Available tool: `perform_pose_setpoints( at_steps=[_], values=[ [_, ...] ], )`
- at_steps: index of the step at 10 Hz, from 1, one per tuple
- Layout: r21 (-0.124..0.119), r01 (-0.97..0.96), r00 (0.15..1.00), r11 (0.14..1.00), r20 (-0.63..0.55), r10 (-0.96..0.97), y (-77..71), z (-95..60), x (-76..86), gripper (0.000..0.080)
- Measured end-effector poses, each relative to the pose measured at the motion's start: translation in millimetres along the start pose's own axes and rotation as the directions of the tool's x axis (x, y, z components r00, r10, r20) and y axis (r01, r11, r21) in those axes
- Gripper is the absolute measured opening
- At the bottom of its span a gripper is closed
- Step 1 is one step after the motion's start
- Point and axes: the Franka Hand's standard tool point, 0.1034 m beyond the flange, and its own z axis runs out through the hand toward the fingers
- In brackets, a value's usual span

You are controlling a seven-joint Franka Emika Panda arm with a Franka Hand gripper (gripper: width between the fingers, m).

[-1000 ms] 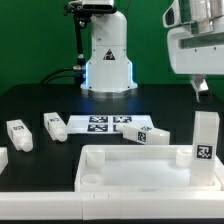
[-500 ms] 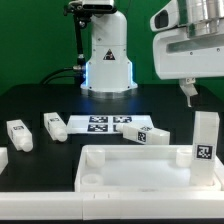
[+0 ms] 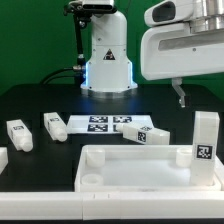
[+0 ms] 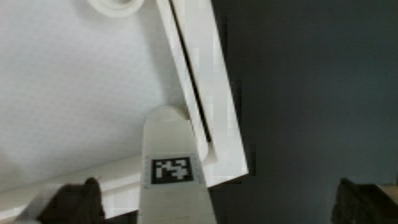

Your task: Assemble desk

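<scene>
The desk's white rimmed panel (image 3: 130,168) lies flat at the front, with round sockets in its corners. One white tagged leg (image 3: 206,136) stands upright at the panel's corner on the exterior view's right. Three more legs lie loose on the black table: two (image 3: 18,135) (image 3: 54,125) at the left and one (image 3: 150,135) behind the panel. My gripper (image 3: 183,95) hangs high above the panel's right part, open and holding nothing. In the wrist view the upright leg (image 4: 173,165) rises between my dark fingertips (image 4: 71,203), beside the panel's edge (image 4: 192,80).
The marker board (image 3: 105,124) lies flat behind the panel. The robot's white base (image 3: 106,55) stands at the back with a cable running to its left. A white piece (image 3: 3,160) shows at the far left edge.
My hand has turned almost in place above the panel's right part. The jaws stayed open. No part moved.
</scene>
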Motion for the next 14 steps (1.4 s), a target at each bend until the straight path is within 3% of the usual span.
perform_pose_setpoints(
  at_steps=[4, 7, 8, 9, 12, 14],
  values=[
    [-0.019, 0.279, 0.960, 0.960, 0.003, -0.279, 4.9, 0.1, 1.4, 0.0649],
    [-0.039, 0.558, 0.830, 0.829, 0.026, -0.558, 23.9, 6.0, -19.5, 0.0649],
    [-0.064, 0.568, 0.822, 0.821, -0.012, -0.569, 28.0, 9.7, -23.7, 0.0649],
    [-0.067, 0.584, 0.811, 0.809, -0.008, -0.585, 29.4, 10.8, -25.2, 0.0649],
    [-0.063, 0.567, 0.823, 0.821, 0.009, -0.568, 29.7, 13.8, -29.9, 0.0649],
    [-0.095, 0.631, 0.775, 0.770, 0.043, -0.630, 10.7, 23.1, -49.9, 0.0649]
  ],
)
